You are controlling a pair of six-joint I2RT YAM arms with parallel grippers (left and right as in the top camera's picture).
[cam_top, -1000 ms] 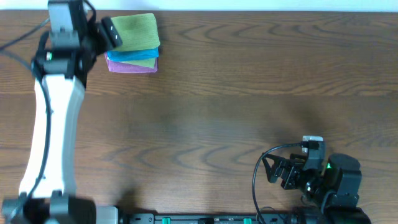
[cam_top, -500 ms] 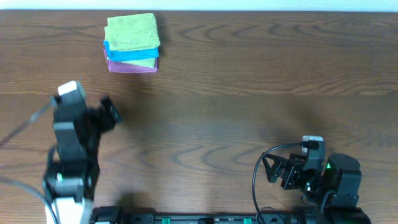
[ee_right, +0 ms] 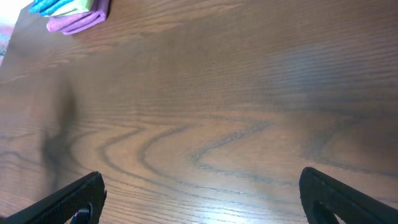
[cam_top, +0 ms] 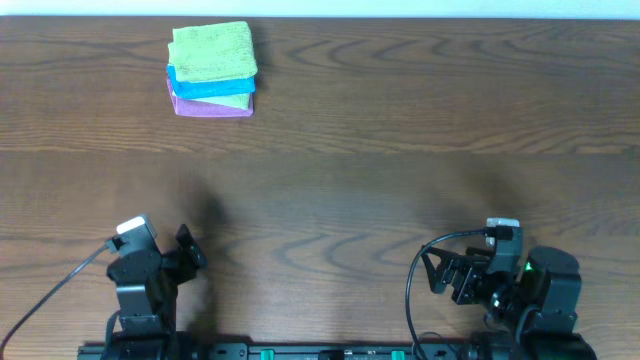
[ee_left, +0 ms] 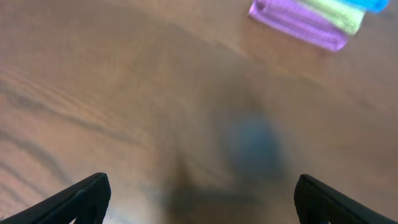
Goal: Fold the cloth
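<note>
The stack of folded cloths (cam_top: 211, 68) sits at the far left of the table (cam_top: 340, 180), close to its back edge. I see a green cloth (cam_top: 212, 50) on top, a blue cloth (cam_top: 205, 87) under it, a pale green cloth (cam_top: 232, 100) below that, and a purple cloth (cam_top: 210, 109) at the bottom. The lower layers peek out along the near side. Nothing touches the stack. My left wrist view is blurred, but it catches the purple layer at its top right; the right wrist view shows the stack small in its top left corner.

Both arms sit at the near edge, well apart from the stack. The left pincer (cam_top: 190, 250) is at the near left, its fingers (ee_left: 84, 198) spread wide with only bare table between them, gripping nothing. The right pincer (cam_top: 440, 277) is at the near right, likewise wide open and empty, with wood grain showing between its fingertips (ee_right: 78, 199). A black cable (cam_top: 411, 295) loops beside the right arm.
</note>
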